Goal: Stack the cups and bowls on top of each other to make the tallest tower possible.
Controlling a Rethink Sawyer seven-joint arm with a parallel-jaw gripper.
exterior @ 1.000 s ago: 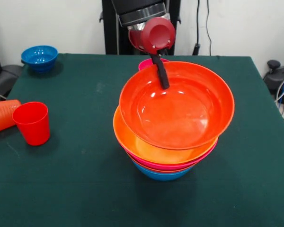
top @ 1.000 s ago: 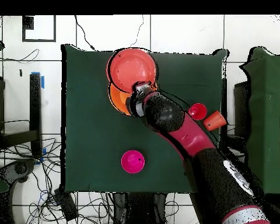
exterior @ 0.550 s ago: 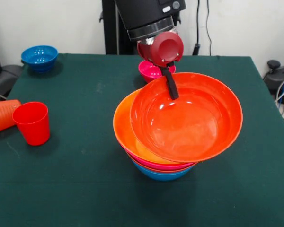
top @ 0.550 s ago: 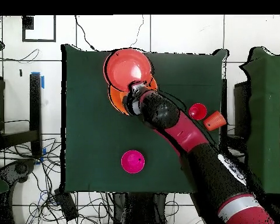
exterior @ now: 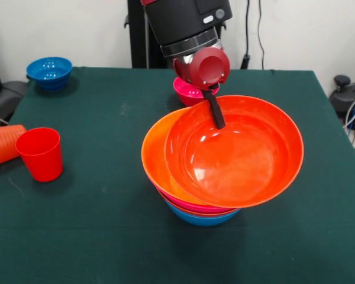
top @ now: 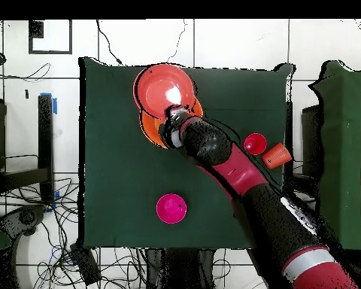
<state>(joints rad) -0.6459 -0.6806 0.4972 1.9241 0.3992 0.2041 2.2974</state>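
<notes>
The orange cup (exterior: 1, 145) is cut off by the front view's left edge. The tower (exterior: 196, 204) is mostly hidden under the red-orange bowl (exterior: 234, 151). The small magenta bowl (exterior: 189, 92) is partly covered by the arm (exterior: 186, 23).

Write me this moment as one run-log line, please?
gripper: shut on red-orange bowl rim | bowl: tilted, off-centre over tower | red cup: upright, unstacked
</notes>
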